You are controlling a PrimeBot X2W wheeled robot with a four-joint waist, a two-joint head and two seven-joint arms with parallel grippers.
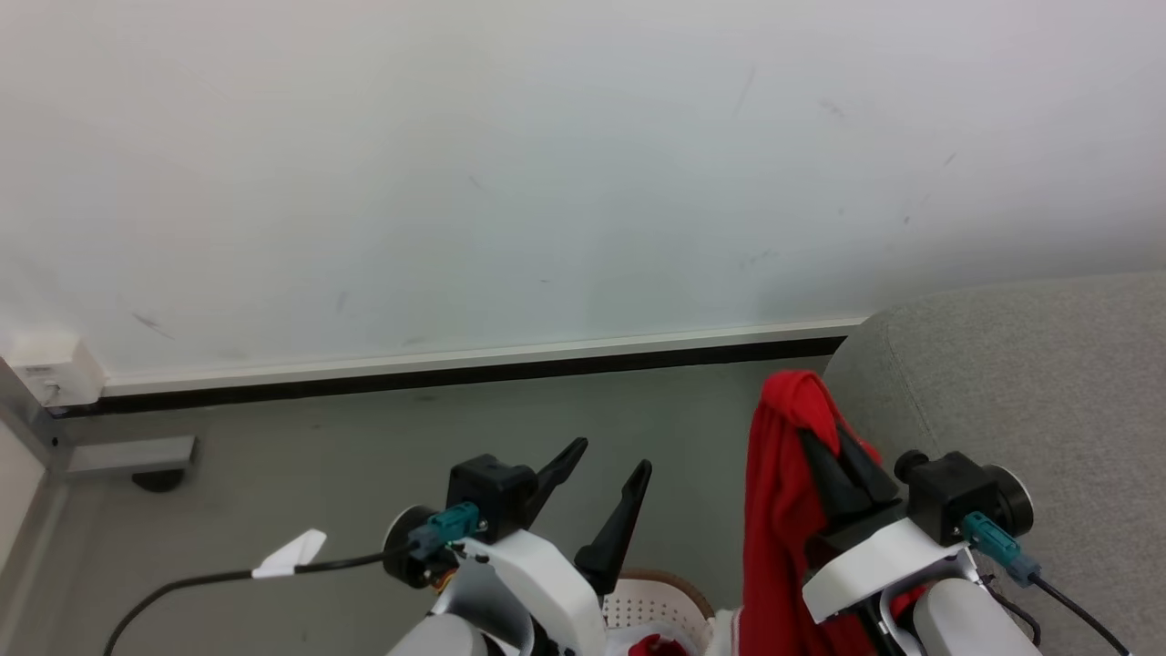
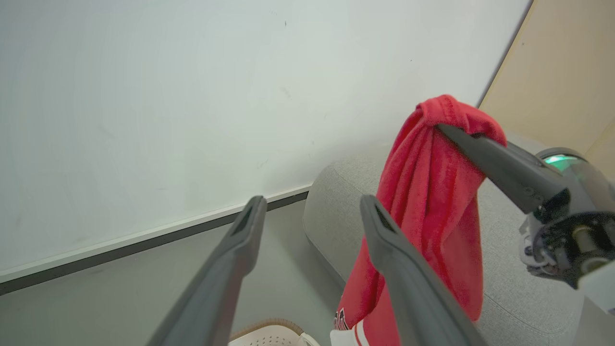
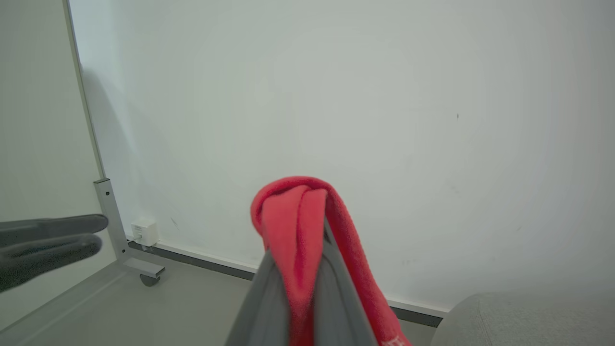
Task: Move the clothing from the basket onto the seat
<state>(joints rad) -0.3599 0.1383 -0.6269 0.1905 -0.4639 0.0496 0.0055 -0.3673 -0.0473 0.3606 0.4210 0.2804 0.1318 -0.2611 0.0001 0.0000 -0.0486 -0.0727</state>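
My right gripper is shut on a bright-red garment, lifted above the floor beside the grey seat. The fabric drapes over the fingertips and hangs down past the basket, whose cream perforated wall and tan rim peek in at the bottom edge. More red cloth lies inside it. In the left wrist view the garment hangs in front of the seat, pinched by the right gripper. My left gripper stands open and empty to the left of the cloth. In the right wrist view red fabric covers the fingers.
A white wall panel with a dark base strip runs across the far side of the grey floor. A metal frame foot on a caster stands at the far left, and a black cable with a white tag trails beside my left arm.
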